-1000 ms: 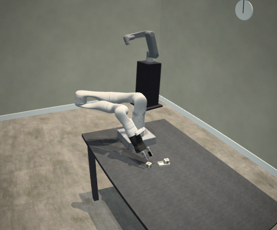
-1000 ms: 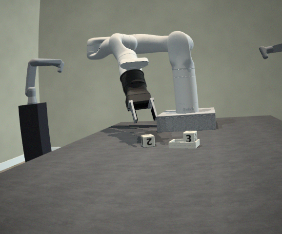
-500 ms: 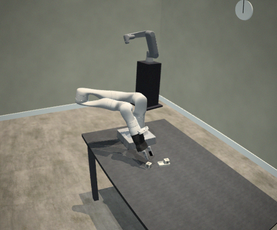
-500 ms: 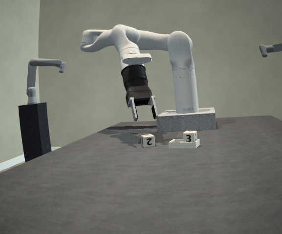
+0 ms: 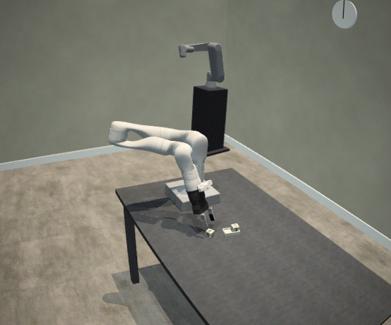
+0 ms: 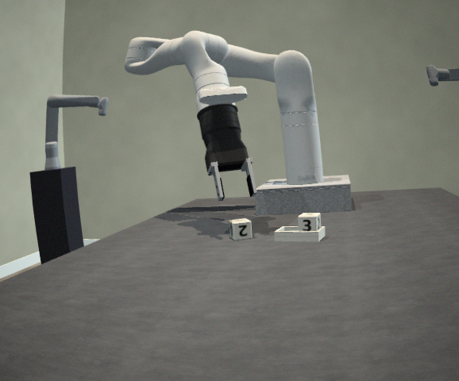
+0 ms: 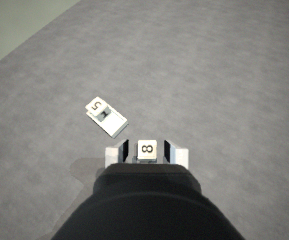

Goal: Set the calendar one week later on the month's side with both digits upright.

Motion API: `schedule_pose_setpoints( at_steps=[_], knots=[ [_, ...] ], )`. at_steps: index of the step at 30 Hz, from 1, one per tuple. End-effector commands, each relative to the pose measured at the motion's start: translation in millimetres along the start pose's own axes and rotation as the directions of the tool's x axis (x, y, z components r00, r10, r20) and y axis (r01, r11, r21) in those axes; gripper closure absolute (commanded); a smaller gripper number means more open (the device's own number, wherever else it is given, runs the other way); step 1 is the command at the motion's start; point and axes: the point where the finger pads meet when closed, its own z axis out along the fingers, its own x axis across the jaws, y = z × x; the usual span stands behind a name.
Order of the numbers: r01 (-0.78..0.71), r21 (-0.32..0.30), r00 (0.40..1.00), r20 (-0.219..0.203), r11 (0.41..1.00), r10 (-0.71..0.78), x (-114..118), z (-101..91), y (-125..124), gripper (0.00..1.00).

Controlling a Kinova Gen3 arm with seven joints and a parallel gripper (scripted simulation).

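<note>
A small white tray (image 5: 228, 231) (image 6: 291, 236) (image 7: 115, 124) lies flat on the dark table. One white cube (image 5: 235, 227) (image 6: 308, 221) (image 7: 98, 107) stands in its right half, showing a 3 toward the exterior camera and a 5 on top. A second white cube (image 5: 209, 233) (image 6: 240, 228) (image 7: 147, 149) stands on the table left of the tray, apart from it. It shows an upside-down 2 toward the exterior camera and an 8 on top. My gripper (image 5: 206, 219) (image 6: 234, 189) (image 7: 146, 147) is open and empty. It hangs tilted above this loose cube.
The arm's grey base block (image 5: 178, 193) (image 6: 303, 195) stands on the table (image 5: 293, 273) (image 6: 221, 307) behind the tray. The table's far edge runs behind the loose cube. Two other arms on black pedestals (image 5: 209, 117) (image 6: 55, 213) stand off the table.
</note>
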Motion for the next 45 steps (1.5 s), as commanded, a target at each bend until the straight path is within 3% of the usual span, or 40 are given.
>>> schedule_pose_setpoints(
  at_steps=[1,7,18,27,33,45],
  knots=[
    [0.034,-0.048,0.999,-0.012,0.998,-0.035,0.6,-0.9,-9.3,0.00],
    [0.033,-0.125,0.999,-0.021,0.992,-0.036,0.2,-3.6,-12.4,0.00],
    [0.032,-0.153,0.999,-0.021,0.988,-0.036,0.5,-3.2,-12.6,0.00],
    [0.027,-0.314,0.999,-0.018,0.949,-0.034,1.3,-1.0,-13.1,0.00],
    [0.025,-0.368,0.999,-0.021,0.929,-0.036,0.5,-2.5,-15.0,0.00],
    [0.025,-0.385,0.999,-0.022,0.923,-0.036,0.1,-3.2,-15.8,0.00]
  ],
)
